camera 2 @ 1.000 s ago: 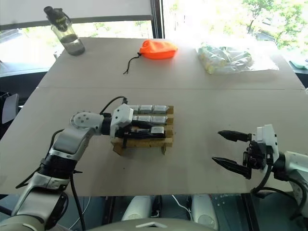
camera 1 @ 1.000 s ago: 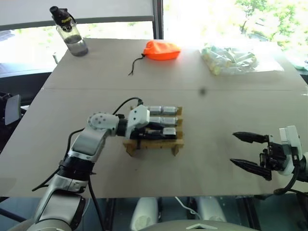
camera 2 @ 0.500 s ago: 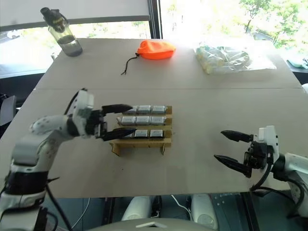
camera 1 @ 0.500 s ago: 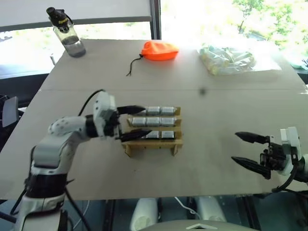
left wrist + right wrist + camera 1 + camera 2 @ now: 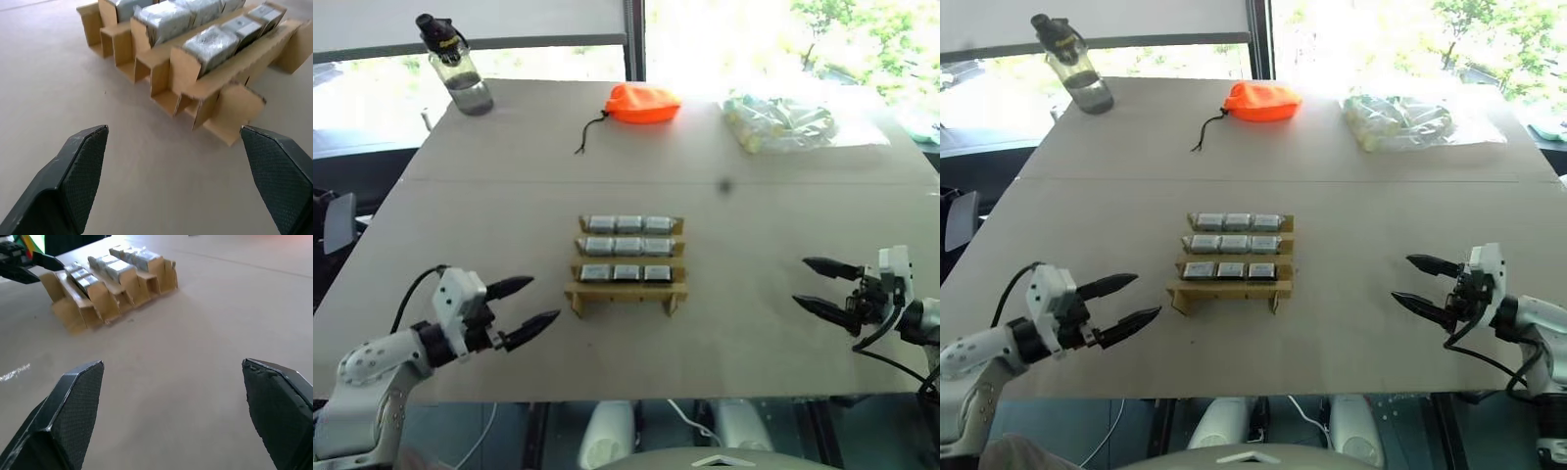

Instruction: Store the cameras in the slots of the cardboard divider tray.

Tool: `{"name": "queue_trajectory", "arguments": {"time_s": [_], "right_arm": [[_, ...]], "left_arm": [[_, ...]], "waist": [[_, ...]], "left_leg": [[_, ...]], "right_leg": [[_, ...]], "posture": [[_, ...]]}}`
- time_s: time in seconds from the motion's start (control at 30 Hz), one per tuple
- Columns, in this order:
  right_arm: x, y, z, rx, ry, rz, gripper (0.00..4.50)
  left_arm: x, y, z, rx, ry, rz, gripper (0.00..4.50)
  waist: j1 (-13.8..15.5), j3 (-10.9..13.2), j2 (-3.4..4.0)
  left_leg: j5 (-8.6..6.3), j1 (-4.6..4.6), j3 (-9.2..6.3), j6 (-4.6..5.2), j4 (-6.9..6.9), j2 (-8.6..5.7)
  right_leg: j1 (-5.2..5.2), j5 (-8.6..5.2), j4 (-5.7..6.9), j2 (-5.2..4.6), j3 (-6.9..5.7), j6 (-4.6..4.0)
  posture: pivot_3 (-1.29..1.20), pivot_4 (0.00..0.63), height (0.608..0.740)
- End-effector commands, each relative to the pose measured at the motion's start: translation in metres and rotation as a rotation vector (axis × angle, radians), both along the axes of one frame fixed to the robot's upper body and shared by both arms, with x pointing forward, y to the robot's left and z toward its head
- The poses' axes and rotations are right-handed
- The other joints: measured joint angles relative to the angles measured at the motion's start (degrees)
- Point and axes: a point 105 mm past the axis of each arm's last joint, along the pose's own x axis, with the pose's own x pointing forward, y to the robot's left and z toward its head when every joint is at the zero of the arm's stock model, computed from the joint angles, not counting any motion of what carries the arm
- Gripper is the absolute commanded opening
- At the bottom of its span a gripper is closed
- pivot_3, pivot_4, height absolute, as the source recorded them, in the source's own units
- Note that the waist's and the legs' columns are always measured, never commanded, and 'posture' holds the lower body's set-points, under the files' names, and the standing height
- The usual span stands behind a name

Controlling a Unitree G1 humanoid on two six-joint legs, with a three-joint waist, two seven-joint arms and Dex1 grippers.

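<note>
Black-fingered end effectors nearest me: my left end effector (image 5: 523, 305) hovers low over the front-left of the worktop (image 5: 754, 235), fingers spread wide, holding nothing, aimed across toward the tray but well apart from it. My right end effector (image 5: 820, 285) sits at the front-right, fingers also spread, empty, pointing inward at roughly level pitch.

Mid-worktop between them: cardboard divider tray (image 5: 626, 292). Thin tan card, likely light, so I judge it will slide or tip if shoved from the side. Front ledge looks empty; the three rows behind each carry three cameras (image 5: 628, 246), nine seated in all. I see no loose camera on the worktop.

Cameras look like small rigid blocks, wrapped in something silvery, so probably slick. Best hold, I judge: pinch across the two short sides, above the slot wall, and keep squeeze modest because of the lens face.

Far edge: orange pouch (image 5: 642, 103), clear bag (image 5: 781, 122), bottle (image 5: 456, 67).
</note>
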Motion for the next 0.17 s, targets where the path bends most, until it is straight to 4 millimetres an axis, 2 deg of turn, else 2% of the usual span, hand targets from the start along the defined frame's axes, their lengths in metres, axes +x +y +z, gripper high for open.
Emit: {"name": "queue_trajectory", "arguments": {"time_s": [0.03, 0.17], "right_arm": [[0.0025, -0.0049, 0.0013, -0.033, -0.036, 0.008, 4.50], [0.0024, -0.0049, -0.0021, -0.039, -0.035, 0.016, 4.50]], "left_arm": [[-0.0033, 0.0106, 0.0044, 0.027, -0.053, 0.044, 4.47], [-0.0041, 0.0113, 0.0022, 0.026, -0.058, 0.051, 4.47]], "waist": [[0.0, 0.0, 0.00], [0.2, 0.0, 0.02]], "left_leg": [[-0.02, 0.00, 0.01, 0.03, 0.00, 0.00], [-0.09, 0.01, -0.03, 0.16, 0.00, 0.02]], "right_leg": [[0.00, 0.00, 0.00, 0.00, 0.00, 0.00], [0.00, -0.01, 0.02, 0.00, -0.05, -0.01]], "posture": [[0.00, 0.150, 0.740], [0.00, 0.150, 0.740]]}}
